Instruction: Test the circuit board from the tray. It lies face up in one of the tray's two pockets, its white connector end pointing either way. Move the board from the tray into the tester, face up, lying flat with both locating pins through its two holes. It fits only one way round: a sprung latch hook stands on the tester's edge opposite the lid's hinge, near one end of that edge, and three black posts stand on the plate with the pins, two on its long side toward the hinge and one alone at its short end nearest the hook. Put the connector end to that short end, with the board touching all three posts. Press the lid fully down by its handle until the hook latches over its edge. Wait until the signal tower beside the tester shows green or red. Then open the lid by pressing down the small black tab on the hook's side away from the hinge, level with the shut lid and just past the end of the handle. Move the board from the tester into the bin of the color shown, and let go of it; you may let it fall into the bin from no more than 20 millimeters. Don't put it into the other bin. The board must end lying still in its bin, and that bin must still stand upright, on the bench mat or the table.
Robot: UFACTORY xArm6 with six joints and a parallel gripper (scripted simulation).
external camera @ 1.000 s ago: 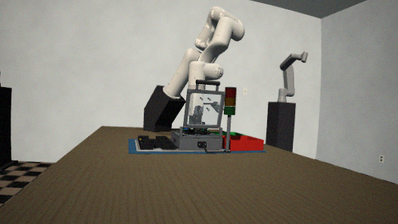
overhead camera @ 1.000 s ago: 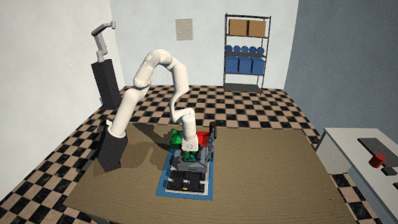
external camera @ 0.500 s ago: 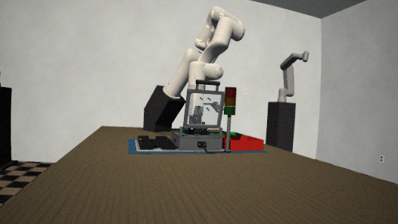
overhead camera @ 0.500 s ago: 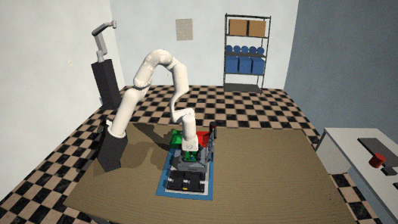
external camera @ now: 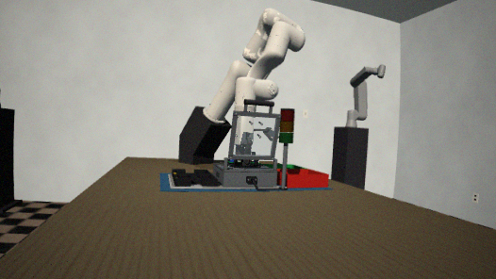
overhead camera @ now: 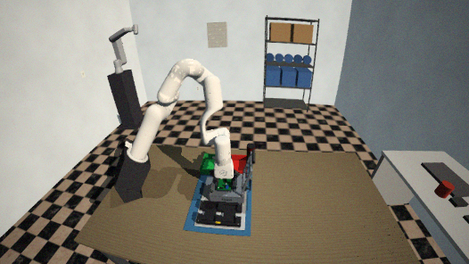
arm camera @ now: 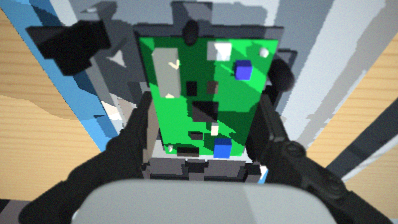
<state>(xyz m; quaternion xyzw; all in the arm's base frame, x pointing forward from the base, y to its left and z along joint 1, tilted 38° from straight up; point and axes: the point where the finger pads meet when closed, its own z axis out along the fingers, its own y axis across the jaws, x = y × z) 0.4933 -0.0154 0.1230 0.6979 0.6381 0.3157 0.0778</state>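
The green circuit board (arm camera: 175, 120) (overhead camera: 224, 184) lies face up in the open grey tester (overhead camera: 225, 196) (external camera: 247, 178). In the wrist view its end with the white connectors points up, toward the lone black post (arm camera: 191, 33). A hinge-side post (arm camera: 282, 75) stands beside its right edge. Pale spots show at two corners; full seating on the pins cannot be told. My gripper (arm camera: 205, 106) is shut on the board's two long edges. The latch hook (arm camera: 75, 45) stands at upper left. The lid (external camera: 255, 137) stands upright. The signal tower (external camera: 287, 126) shows no clearly lit lamp.
The black tray (overhead camera: 218, 214) (external camera: 195, 177) lies in front of the tester on the blue mat (overhead camera: 192, 223). The green bin (overhead camera: 207, 163) and red bin (overhead camera: 240, 161) (external camera: 306, 179) stand behind it. The upright lid and tower stand close beside my gripper.
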